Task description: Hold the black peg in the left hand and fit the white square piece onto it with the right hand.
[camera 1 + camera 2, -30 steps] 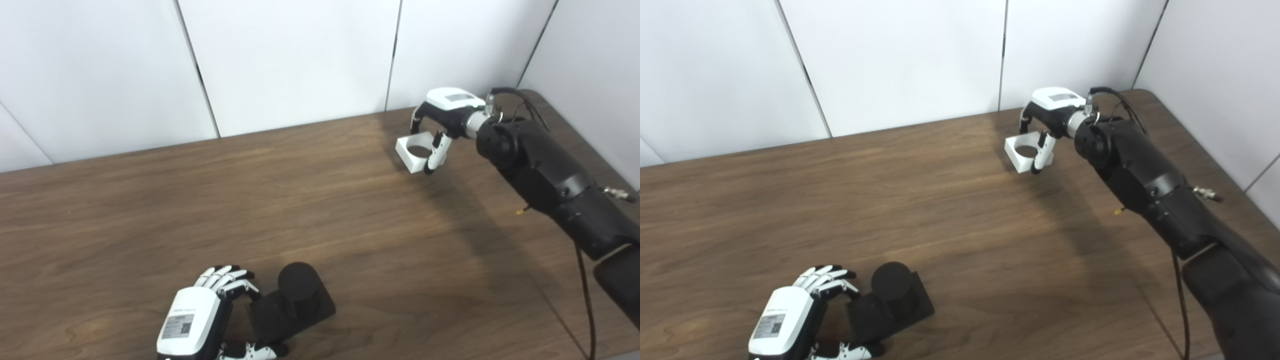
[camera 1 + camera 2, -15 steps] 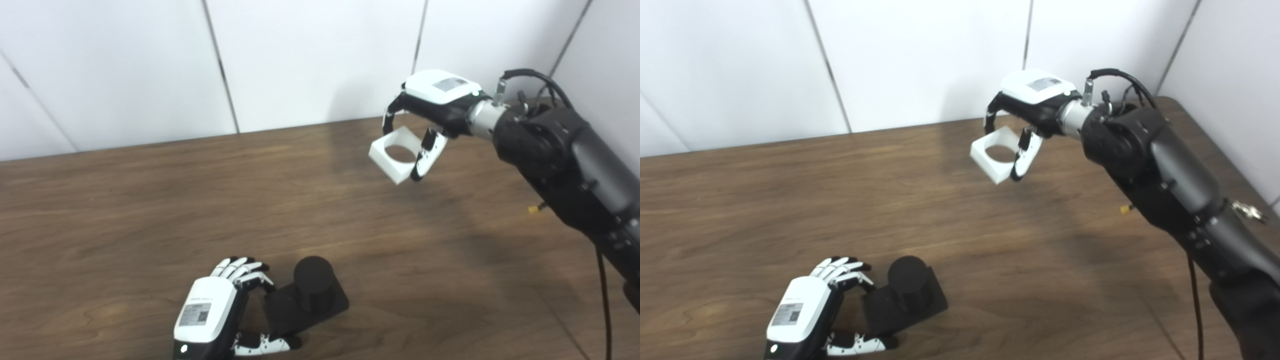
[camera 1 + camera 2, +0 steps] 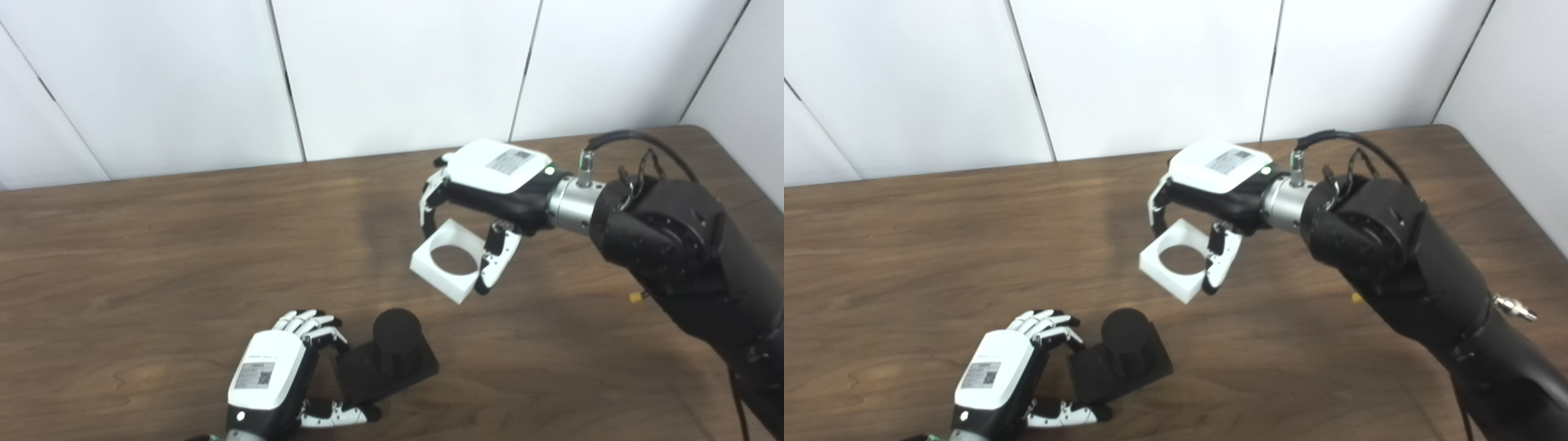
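1. Peg (image 3: 396,334) stood upright on its black base on the table (image 3: 153,257), the left hand (image 3: 269,380) clasping the base's edge.
2. Right hand (image 3: 490,190) pinched the square piece (image 3: 444,262) in the air, above and just right of the peg.

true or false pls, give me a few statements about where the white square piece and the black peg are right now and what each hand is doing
1. The right hand holds the white square piece in the air. True.
2. The white square piece is already seated on the black peg. False: it hangs above and beyond the peg, apart from it.
3. The left hand grips the peg's flat base. True.
4. The piece has a square hole. False: the hole is round.
5. The peg lies on its side on the table. False: it stands upright.
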{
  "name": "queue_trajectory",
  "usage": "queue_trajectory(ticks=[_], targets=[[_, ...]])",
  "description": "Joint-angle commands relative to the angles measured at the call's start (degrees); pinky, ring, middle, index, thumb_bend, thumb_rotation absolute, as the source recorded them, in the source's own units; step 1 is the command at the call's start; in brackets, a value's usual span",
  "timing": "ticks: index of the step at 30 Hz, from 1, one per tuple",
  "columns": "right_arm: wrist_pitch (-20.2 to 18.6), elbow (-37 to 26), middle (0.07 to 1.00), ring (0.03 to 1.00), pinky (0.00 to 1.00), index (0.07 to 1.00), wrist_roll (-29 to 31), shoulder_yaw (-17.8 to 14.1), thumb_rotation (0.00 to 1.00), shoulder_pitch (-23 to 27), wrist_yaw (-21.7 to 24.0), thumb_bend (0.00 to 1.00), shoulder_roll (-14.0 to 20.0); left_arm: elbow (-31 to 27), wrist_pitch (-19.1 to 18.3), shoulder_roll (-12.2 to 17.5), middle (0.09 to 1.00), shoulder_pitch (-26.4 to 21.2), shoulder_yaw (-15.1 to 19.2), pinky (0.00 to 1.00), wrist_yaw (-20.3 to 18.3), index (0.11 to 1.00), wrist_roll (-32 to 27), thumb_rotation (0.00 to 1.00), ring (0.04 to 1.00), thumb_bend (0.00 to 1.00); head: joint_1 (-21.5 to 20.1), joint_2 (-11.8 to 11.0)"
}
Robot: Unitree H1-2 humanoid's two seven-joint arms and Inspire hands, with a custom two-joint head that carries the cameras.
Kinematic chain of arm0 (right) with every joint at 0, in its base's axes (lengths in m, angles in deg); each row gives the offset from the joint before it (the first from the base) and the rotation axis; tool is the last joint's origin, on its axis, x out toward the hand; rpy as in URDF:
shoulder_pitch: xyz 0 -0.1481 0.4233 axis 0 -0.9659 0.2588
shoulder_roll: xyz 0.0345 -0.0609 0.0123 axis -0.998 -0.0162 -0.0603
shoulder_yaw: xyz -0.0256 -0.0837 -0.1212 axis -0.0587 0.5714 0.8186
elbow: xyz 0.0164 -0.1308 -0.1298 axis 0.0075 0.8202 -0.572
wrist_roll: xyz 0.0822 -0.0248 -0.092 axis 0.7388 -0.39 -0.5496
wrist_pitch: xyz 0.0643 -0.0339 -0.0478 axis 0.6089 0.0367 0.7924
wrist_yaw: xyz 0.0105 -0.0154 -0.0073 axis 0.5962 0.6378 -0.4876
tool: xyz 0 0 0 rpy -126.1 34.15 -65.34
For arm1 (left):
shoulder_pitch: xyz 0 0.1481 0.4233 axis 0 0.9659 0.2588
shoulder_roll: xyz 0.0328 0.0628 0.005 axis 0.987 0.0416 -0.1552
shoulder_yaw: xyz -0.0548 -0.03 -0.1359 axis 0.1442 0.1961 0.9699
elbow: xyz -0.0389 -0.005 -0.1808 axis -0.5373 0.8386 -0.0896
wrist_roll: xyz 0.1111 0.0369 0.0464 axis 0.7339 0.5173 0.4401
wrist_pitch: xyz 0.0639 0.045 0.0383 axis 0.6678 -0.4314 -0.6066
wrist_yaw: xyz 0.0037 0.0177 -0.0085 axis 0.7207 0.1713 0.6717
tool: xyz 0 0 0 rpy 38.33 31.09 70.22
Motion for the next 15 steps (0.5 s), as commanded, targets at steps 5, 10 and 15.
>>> queue_trajectory(ticks=[5, 10, 15], targets=[[0.31, -2.8, 0.727, 0.848, 0.97, 0.483, -0.17, -0.28, 0.13, 0.46, 0.98, 0.52, -1.42, 1.54, -1.57, -0.12, 0.777, 0.14, -1.17, 0.88, -1.49, 0.489, 3.39, 0.06, 0.842, 0.51, 0.28, 0.35], [1.45, -3.1, 0.72, 0.851, 0.98, 0.482, -0.13, 0.28, 0.13, -1.05, 1.0, 0.52, -2.65, 1.86, -1.82, -0.22, 0.772, 0.02, -1.57, 0.87, -0.64, 0.489, 3.93, 0.06, 0.833, 0.51, 0.42, 0.61], [2.18, -3.6, 0.723, 0.848, 0.98, 0.483, 0.03, 0.83, 0.13, -1.49, 1.11, 0.52, -3.9, 1.53, -2.33, -0.39, 0.769, -0.03, -1.86, 0.87, -0.96, 0.488, 3.95, 0.06, 0.827, 0.51, 0.6, 0.83]])
